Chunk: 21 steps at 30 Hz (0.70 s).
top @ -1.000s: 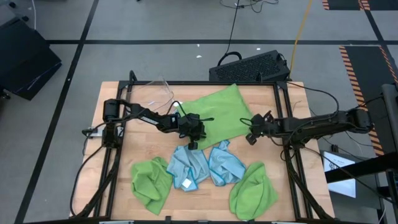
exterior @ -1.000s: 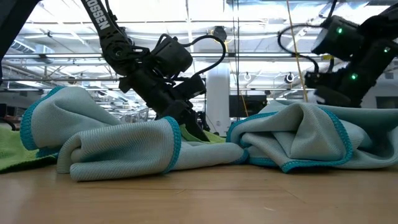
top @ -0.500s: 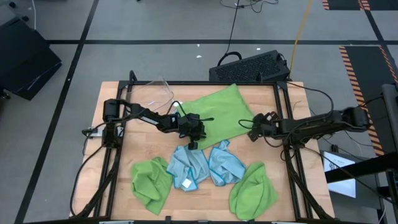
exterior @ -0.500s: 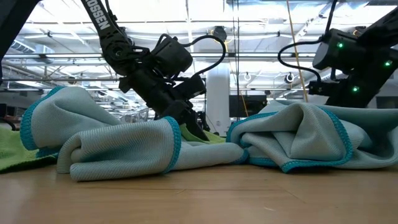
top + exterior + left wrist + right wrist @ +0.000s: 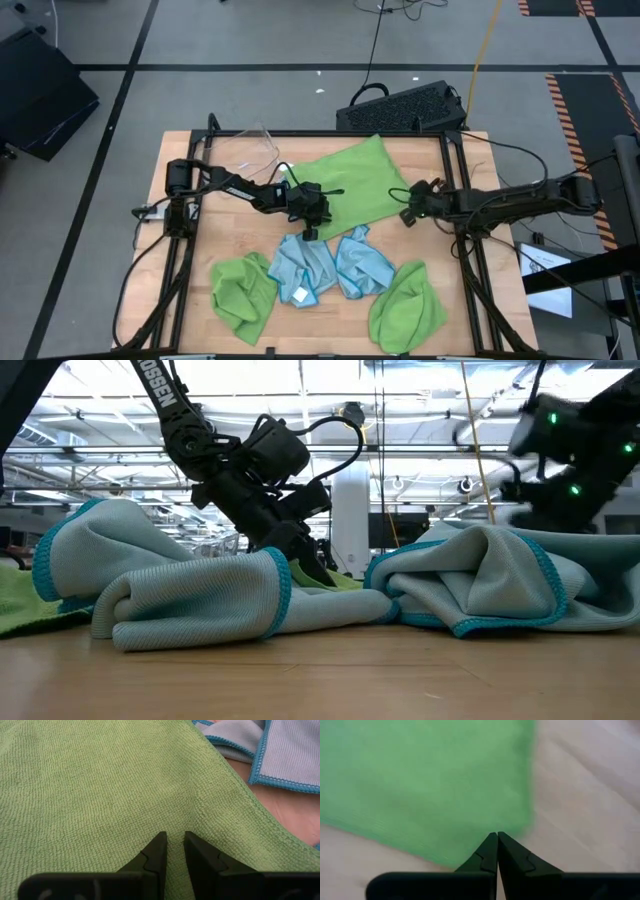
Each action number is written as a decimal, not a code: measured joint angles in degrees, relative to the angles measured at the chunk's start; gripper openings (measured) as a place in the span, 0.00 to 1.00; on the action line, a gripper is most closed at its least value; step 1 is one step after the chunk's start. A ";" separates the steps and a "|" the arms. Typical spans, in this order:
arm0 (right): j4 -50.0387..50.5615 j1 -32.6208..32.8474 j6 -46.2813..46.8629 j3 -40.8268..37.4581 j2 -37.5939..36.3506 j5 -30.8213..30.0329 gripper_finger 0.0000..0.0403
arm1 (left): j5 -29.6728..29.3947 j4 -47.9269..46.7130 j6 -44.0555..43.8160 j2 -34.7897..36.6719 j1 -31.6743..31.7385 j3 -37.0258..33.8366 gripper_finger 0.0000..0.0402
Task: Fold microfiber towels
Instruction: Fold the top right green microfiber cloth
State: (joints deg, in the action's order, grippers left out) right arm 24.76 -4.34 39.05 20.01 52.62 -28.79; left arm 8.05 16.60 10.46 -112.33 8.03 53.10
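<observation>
A nubbly lime towel [image 5: 352,183] is pinched by the left gripper [image 5: 172,842]. The right gripper [image 5: 497,838], now fully closed and empty at the towel's corner, has shifted slightly outward.

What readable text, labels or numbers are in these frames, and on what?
"OSSEN": white letters on the left arm, low view, start cut off by the frame edge.
White tag on a light blue towel: too small to read.
Papers right of the table: print too small to read.
Nothing else legible.

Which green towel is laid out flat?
The big spread green towel at the table's far middle, between both grippers; the other two green towels sit crumpled at the near edge.
</observation>
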 joint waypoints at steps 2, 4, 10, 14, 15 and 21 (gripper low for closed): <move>-5.16 -0.04 -0.75 0.00 -1.04 0.60 0.01 | 0.01 0.08 0.00 0.00 0.00 0.00 0.18; -9.69 -0.58 -0.97 0.09 -0.59 3.36 0.01 | 0.00 0.19 0.00 0.00 0.02 0.00 0.18; -13.51 -4.06 -2.82 0.17 6.51 5.65 0.00 | -0.02 0.30 0.00 0.00 0.02 0.00 0.18; -11.50 -7.07 -4.10 1.00 10.79 7.92 0.00 | -0.01 0.31 0.06 0.00 0.02 0.00 0.18; -10.31 -7.60 -4.16 1.14 11.43 7.93 0.00 | 0.02 0.29 0.18 0.00 0.03 0.00 0.18; 0.06 -9.58 -3.46 2.81 11.59 7.56 0.00 | 0.00 0.13 0.24 0.00 0.02 0.00 0.18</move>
State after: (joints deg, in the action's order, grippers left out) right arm 24.82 -13.92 35.59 22.82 64.21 -21.23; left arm 8.05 16.73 10.70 -112.33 8.05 53.10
